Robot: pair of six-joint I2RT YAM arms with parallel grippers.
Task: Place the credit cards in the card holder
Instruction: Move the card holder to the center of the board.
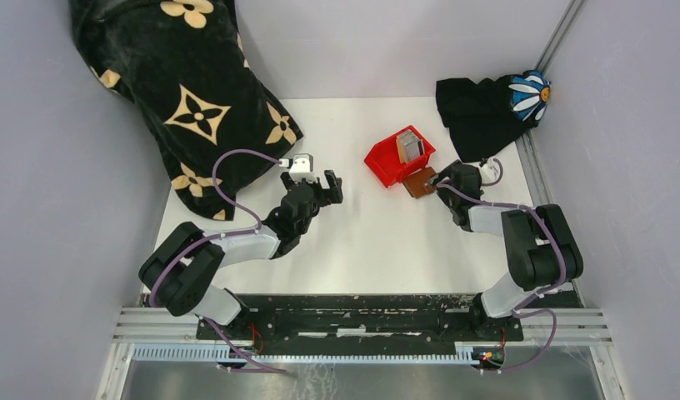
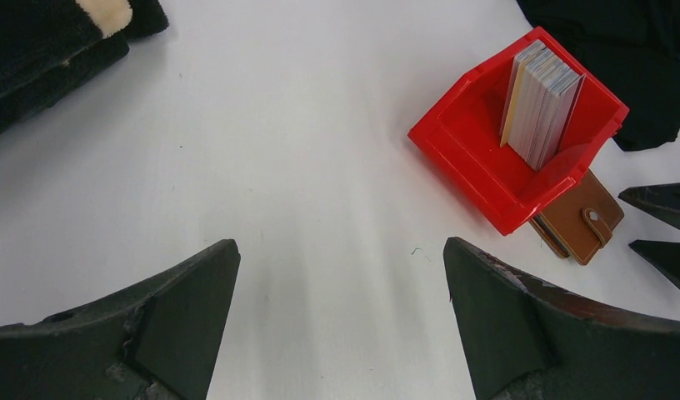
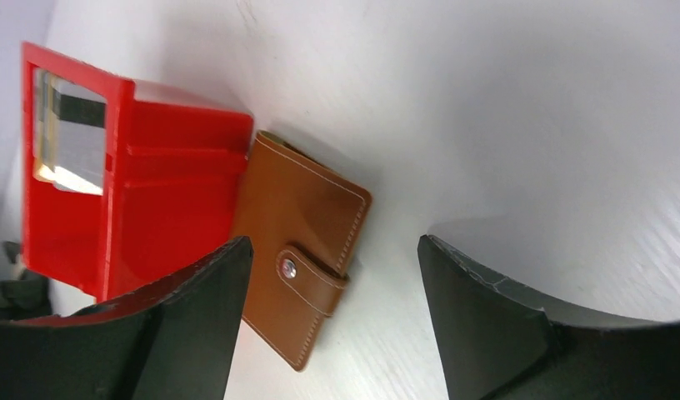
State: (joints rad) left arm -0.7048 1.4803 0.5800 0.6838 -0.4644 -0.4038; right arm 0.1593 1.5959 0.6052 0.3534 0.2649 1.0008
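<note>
Holder: closed, snapped, flat on surface, touching bin, just ahead of right hand, spread wide and empty; long axis roughly along that hand's reach. Cards: upright in bin. Left hand: spread, empty, well apart.

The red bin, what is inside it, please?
Inside the red bin, credit cards stand on edge, stacked together. Its wall hides their lower edges and the floor beneath them.

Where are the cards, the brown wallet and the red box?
credit cards (image 2: 541, 104), left wrist view, card edges of the stack
card holder (image 3: 307, 208), right wrist view, its leather front
red bin (image 2: 478, 125), left wrist view, bare inside surface
</note>
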